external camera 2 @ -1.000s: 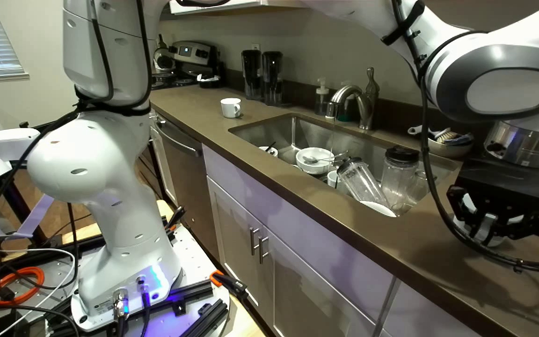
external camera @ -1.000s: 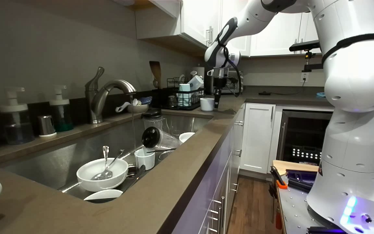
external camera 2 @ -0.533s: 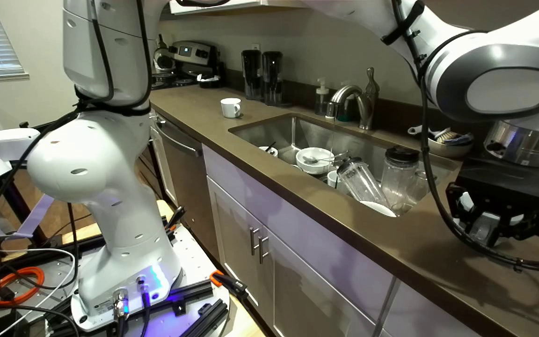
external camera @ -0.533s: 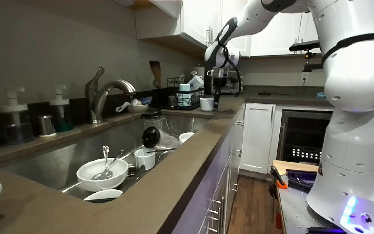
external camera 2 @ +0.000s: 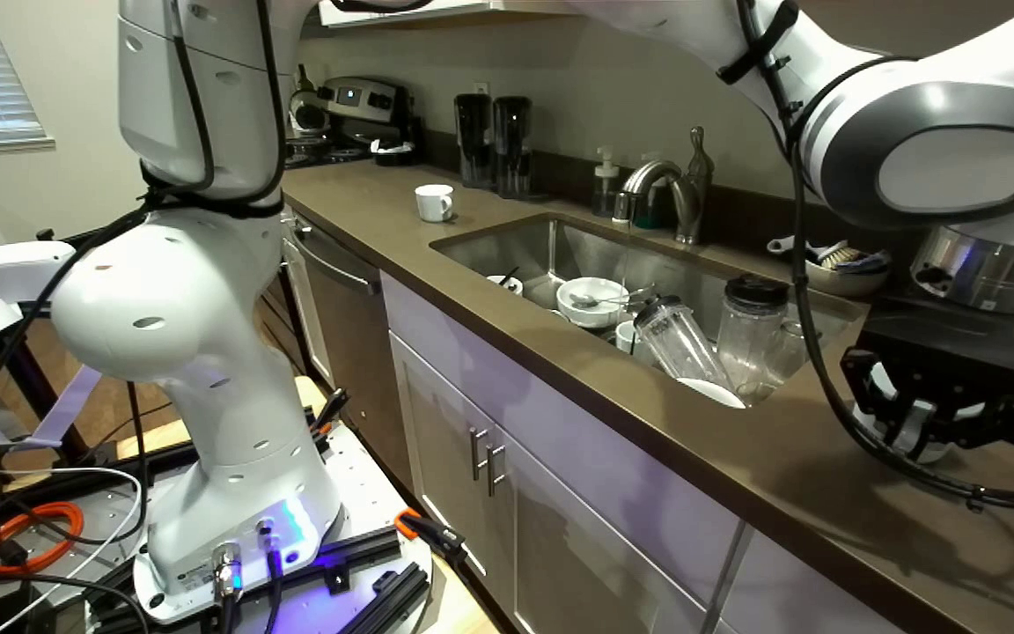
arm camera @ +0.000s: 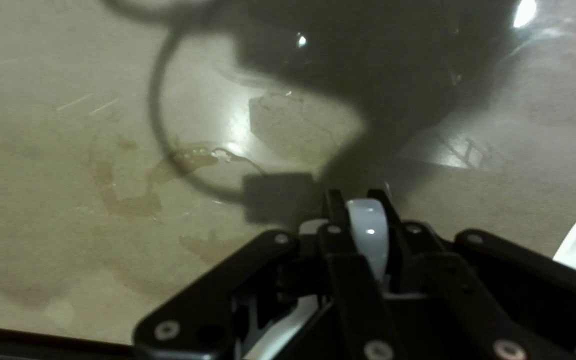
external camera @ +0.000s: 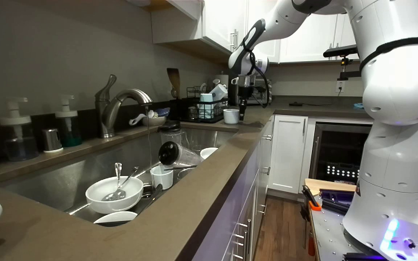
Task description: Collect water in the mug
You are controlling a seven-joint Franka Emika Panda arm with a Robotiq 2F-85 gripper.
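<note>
A white mug stands upright on the counter beyond the sink's far end. It also shows in an exterior view, mostly hidden behind the gripper. My gripper points down beside the mug. In the wrist view my fingers are closed around the mug's white handle, one on each side, with the handle filling the gap. Part of the mug's body shows under the gripper. The faucet runs a thin water stream into the sink.
The sink holds a white bowl, a white cup, a tilted clear jar and an upright one. A dish rack stands behind the mug. Another white mug stands on the counter past the sink's opposite end.
The arm stays in place above the mug. The gripper's finger links shift slightly between the frames. The mug has moved at most a hair to the left in an exterior view.
</note>
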